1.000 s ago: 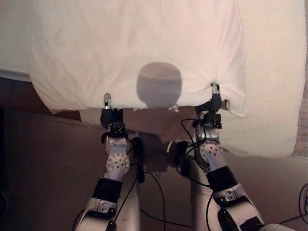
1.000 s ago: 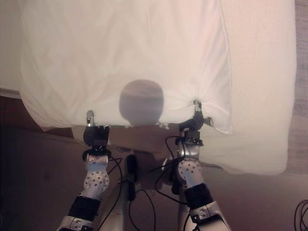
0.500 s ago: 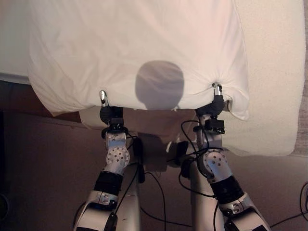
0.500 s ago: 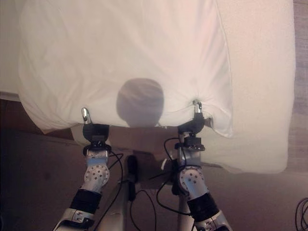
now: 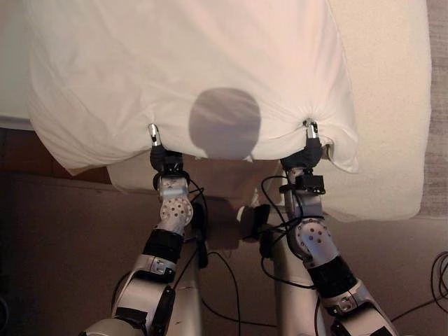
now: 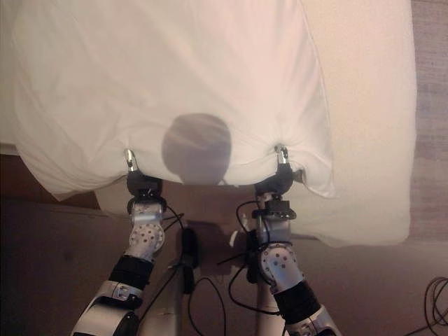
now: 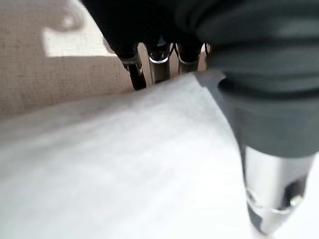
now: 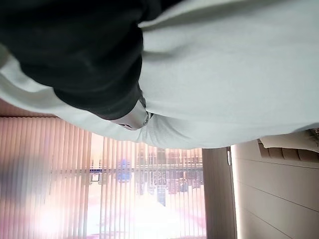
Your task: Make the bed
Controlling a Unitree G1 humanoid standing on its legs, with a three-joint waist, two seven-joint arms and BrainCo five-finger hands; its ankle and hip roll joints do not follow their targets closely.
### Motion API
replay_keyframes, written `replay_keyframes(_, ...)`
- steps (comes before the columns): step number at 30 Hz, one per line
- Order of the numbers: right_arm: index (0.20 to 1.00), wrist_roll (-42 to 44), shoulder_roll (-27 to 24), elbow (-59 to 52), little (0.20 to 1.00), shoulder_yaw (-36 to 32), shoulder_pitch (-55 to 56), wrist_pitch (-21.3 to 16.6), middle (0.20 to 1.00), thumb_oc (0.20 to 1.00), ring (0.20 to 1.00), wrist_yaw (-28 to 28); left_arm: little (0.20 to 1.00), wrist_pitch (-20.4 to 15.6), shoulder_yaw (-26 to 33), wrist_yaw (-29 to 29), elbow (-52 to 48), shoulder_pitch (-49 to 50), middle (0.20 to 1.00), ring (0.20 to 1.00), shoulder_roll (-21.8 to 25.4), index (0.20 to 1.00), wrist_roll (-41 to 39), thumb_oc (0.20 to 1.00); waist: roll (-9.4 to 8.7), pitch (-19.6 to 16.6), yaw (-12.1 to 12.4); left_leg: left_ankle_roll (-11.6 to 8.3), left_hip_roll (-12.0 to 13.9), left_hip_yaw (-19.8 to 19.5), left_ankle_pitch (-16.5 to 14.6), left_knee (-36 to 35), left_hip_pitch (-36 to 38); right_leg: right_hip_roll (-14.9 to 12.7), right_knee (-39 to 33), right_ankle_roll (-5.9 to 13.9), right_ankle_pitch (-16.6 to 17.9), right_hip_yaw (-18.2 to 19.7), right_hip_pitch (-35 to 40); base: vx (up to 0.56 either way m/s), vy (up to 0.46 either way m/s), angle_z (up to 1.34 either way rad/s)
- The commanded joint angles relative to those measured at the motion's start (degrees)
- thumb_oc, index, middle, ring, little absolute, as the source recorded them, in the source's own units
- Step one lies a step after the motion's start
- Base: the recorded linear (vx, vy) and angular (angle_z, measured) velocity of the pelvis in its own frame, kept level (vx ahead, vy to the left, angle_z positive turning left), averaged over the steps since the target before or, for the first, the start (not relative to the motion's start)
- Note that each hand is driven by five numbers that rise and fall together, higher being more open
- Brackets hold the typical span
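Hands are at the near edge of the puffy white fabric pillow (image 5: pixel 189 63): left hand (image 5: pixel 159 152) open and right hand (image 5: pixel 309 143) pinching, thumbs on top, above the cream mattress (image 5: pixel 381 105).

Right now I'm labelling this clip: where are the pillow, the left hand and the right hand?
pillow (image 5: pixel 189 63): left eye view, middle of its white top.
left hand (image 5: pixel 153 134): left eye view, thumb on pillow's near edge.
right hand (image 5: pixel 311 130): left eye view, thumb pinching pillow's edge.
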Motion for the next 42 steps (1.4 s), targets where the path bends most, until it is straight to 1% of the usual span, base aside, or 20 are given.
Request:
replay_keyframes(1,0.2,-1.3,-1.1,-11.1,0.2,-0.6,5.0,-1.5,0.2,0.2,0.2,5.3,1.0,-3.5,3.6,-2.4,-2.4,-0.2,1.0,1.0,0.9,1.0,3.0,1.0,1.69,-5.1,-2.5,2.64,-1.7,0.0,-2.3,0.6,-1.9,4.5,-5.9,3.17,6.6,2.0,1.7,0.01,-0.031,0.0)
replay_keyframes(3,0.2,-1.4,-0.9,-11.0,0.2,-0.6,5.2,-1.5,0.2,0.2,0.2,5.6,0.592,-4.1,3.9,-3.7,-2.8,0.2,0.592,0.592,1.0,0.592,3.0,0.592,1.55,-5.2,-2.5,2.56,-1.6,0.1,-2.4,0.6,-1.6,4.6,-5.9,3.13,6.6,2.0,1.8,0.0,-0.015,0.0)
replay_keyframes(4,0.2,-1.5,-0.8,-11.0,0.2,-0.9,5.1,-1.7,0.2,0.2,0.2,5.8,0.2,-4.6,3.9,-4.4,-3.2,0.4,0.2,0.2,1.1,0.2,3.4,0.2,1.46,-5.1,-2.5,2.48,-1.5,0.0,-2.4,0.8,-1.7,4.7,-5.8,3.04,6.4,2.0,1.8,0.0,0.0,0.0)
replay_keyframes(11,0.2,-1.7,-0.4,-10.4,0.2,-1.4,4.9,-2.1,0.2,0.2,0.2,6.2,0.2,-5.1,3.5,-5.9,-5.5,2.5,0.2,0.2,1.0,0.2,4.5,0.2,1.71,-4.9,-2.1,2.29,-1.7,0.5,-1.2,-1.6,0.2,5.0,-6.8,3.03,6.8,2.4,2.8,-0.02,-0.033,-0.01)
replay_keyframes(13,0.2,-1.9,-0.3,-10.2,0.2,-1.7,4.9,-2.3,0.2,0.2,0.2,6.1,0.2,-4.8,3.9,-6.8,-5.5,3.4,0.2,0.2,1.1,0.2,4.3,0.2,1.81,-4.6,-1.9,2.61,-1.9,1.0,0.8,-3.3,0.9,4.9,-7.8,2.48,7.9,2.1,3.2,-0.03,-0.076,-0.07)
replay_keyframes(18,0.2,-2.0,0.2,-7.2,0.2,-3.8,6.0,-2.8,0.2,0.2,0.2,5.3,0.2,-3.3,4.0,-9.2,-8.3,9.8,0.2,0.2,-0.2,0.2,4.0,0.2,3.78,-4.5,-1.0,1.74,-3.0,0.5,3.6,-10.3,8.0,5.8,-11.8,2.41,7.6,2.5,8.8,0.03,-0.094,-0.09)
replay_keyframes(22,0.2,-2.6,0.1,-3.7,0.2,-5.7,5.6,-2.6,0.2,0.2,0.2,4.8,0.2,-3.1,4.3,-9.3,-9.4,12.8,0.2,0.2,-0.3,0.2,5.9,0.2,4.06,-4.1,0.2,2.02,-5.4,-3.1,3.5,-10.6,11.1,6.3,-13.3,2.42,8.1,4.2,11.8,0.03,-0.001,-0.1)
replay_keyframes(25,0.2,-2.1,-0.7,-2.5,0.2,-7.3,6.2,-3.0,0.2,0.2,0.2,4.6,0.2,-2.7,4.9,-9.4,-12.8,15.0,0.2,0.2,0.4,0.2,8.5,0.2,2.3,-3.4,0.4,0.08,-2.5,-7.5,5.0,-11.1,12.1,5.5,-12.0,2.24,7.4,6.0,13.0,0.03,0.07,-0.16)
replay_keyframes(26,0.2,-2.3,-1.7,-2.5,0.2,-8.5,7.7,-2.7,0.2,0.2,0.2,4.4,0.2,-2.6,5.5,-9.9,-15.5,17.3,0.2,0.2,0.9,0.2,9.8,0.2,0.99,-3.4,0.6,-1.34,1.7,-12.6,8.4,-16.6,14.5,5.1,-12.1,2.49,6.3,8.0,14.2,0.06,0.12,0.1)
replay_keyframes(27,0.2,-2.3,-1.7,-2.5,0.2,-8.5,7.7,-2.7,0.2,0.2,0.2,4.4,0.2,-2.6,5.4,-9.8,-15.6,17.3,0.2,0.2,0.9,0.2,9.9,0.2,0.99,-3.4,0.6,-1.38,1.7,-12.6,8.8,-17.1,14.6,5.1,-12.2,2.45,6.6,8.0,14.1,0.09,0.214,0.09)
replay_keyframes(30,0.2,-2.4,-3.1,-0.9,0.2,-9.7,8.2,-2.9,0.2,0.2,0.2,3.3,0.2,-3.3,5.6,-10.6,-18.5,17.7,0.2,0.2,2.3,0.2,10.4,0.2,1.17,-2.7,1.1,-4.83,10.6,-14.2,16.4,-28.5,19.3,4.2,-10.0,4.33,5.5,12.6,12.3,0.05,0.378,-0.18)
replay_keyframes(31,0.2,-2.3,-3.1,-0.8,0.2,-9.7,8.2,-2.9,0.2,0.2,0.2,3.4,0.2,-3.3,5.6,-10.7,-18.5,17.7,0.2,0.2,2.3,0.2,10.4,0.2,1.19,-2.8,1.3,-4.86,10.7,-14.1,16.7,-28.7,19.2,4.3,-10.1,4.31,5.8,12.6,12.1,0.06,0.442,-0.03)
replay_keyframes(32,0.2,-1.7,-3.2,-0.7,0.2,-9.9,8.6,-2.2,0.2,0.2,0.2,3.6,0.2,-2.5,5.2,-12.1,-18.5,17.5,0.2,0.2,2.9,0.2,10.4,0.2,1.08,-2.7,1.5,-4.7,10.7,-14.1,15.3,-27.5,20.5,3.9,-10.8,5.09,6.4,13.5,12.0,0.04,0.434,-0.12)
replay_keyframes(33,0.2,-3.1,-3.5,-1.0,0.2,-10.1,9.2,-2.4,0.2,0.2,0.2,3.5,0.2,-1.6,3.8,-14.2,-17.8,16.2,0.2,0.2,4.6,0.2,10.9,0.2,1.64,-2.3,0.2,-4.44,9.7,-10.7,11.5,-24.0,20.0,1.7,-13.4,7.09,9.2,13.9,12.9,0.05,0.442,-0.28)
replay_keyframes(34,0.2,-3.1,-3.5,-1.0,0.2,-10.2,9.2,-2.4,0.2,0.2,0.2,3.5,0.2,-1.7,3.8,-14.4,-17.6,16.1,0.2,0.2,4.6,0.2,10.8,0.2,1.61,-2.3,0.2,-4.34,9.6,-10.8,11.2,-23.5,19.8,1.6,-13.6,7.19,9.4,13.9,13.0,0.03,0.451,-0.39)
replay_keyframes(38,0.2,-2.8,-2.5,-3.6,0.2,-9.9,10.2,-1.3,0.2,0.2,0.2,4.0,0.2,-0.7,0.0,-17.8,-20.3,13.9,0.2,0.2,6.9,0.2,9.8,0.2,0.6,-1.8,-1.0,-2.43,1.6,-10.9,0.5,-6.9,13.4,-5.6,-24.6,9.14,17.3,15.8,19.2,0.06,0.607,0.29)
replay_keyframes(39,0.2,-4.1,-2.1,-5.0,0.2,-9.3,10.1,-1.6,0.2,0.2,0.2,3.4,0.2,-0.4,-1.1,-16.8,-21.0,14.0,0.2,0.2,7.8,0.2,12.0,0.2,0.21,-1.7,-0.5,-0.33,-1.6,-9.0,-3.6,-1.4,12.1,-10.7,-29.6,10.31,28.6,15.8,21.0,0.09,0.699,0.23)
replay_keyframes(40,0.2,-4.1,-2.1,-5.1,0.2,-9.3,10.1,-1.6,0.2,0.2,0.2,3.4,0.2,-0.4,-1.1,-16.7,-21.0,14.0,0.2,0.2,7.9,0.2,12.0,0.2,0.1,-1.9,-0.7,-0.21,-1.8,-9.0,-3.4,-1.3,11.8,-10.9,-30.0,10.44,29.0,15.9,20.9,0.07,0.84,-0.18)
replay_keyframes(41,0.2,-4.6,-1.3,-5.7,0.2,-7.7,9.9,-0.1,0.2,0.2,0.2,3.6,0.2,0.9,-2.3,-17.4,-20.6,14.8,0.2,0.2,8.4,0.2,12.7,0.2,-0.14,-2.0,0.2,1.63,-2.6,-7.4,-5.2,-0.6,12.2,-12.1,-32.7,9.68,29.5,11.2,21.8,0.02,0.382,-0.39)
replay_keyframes(42,0.2,-4.6,-1.2,-5.7,0.2,-7.7,9.9,-0.1,0.2,0.2,0.2,3.6,0.2,0.9,-2.3,-17.4,-20.6,14.8,0.2,0.2,8.4,0.2,12.7,0.2,-0.17,-2.1,0.2,1.65,-2.7,-7.4,-5.1,-0.7,12.2,-12.2,-32.8,9.7,29.5,11.2,21.7,-0.01,0.704,-0.72)
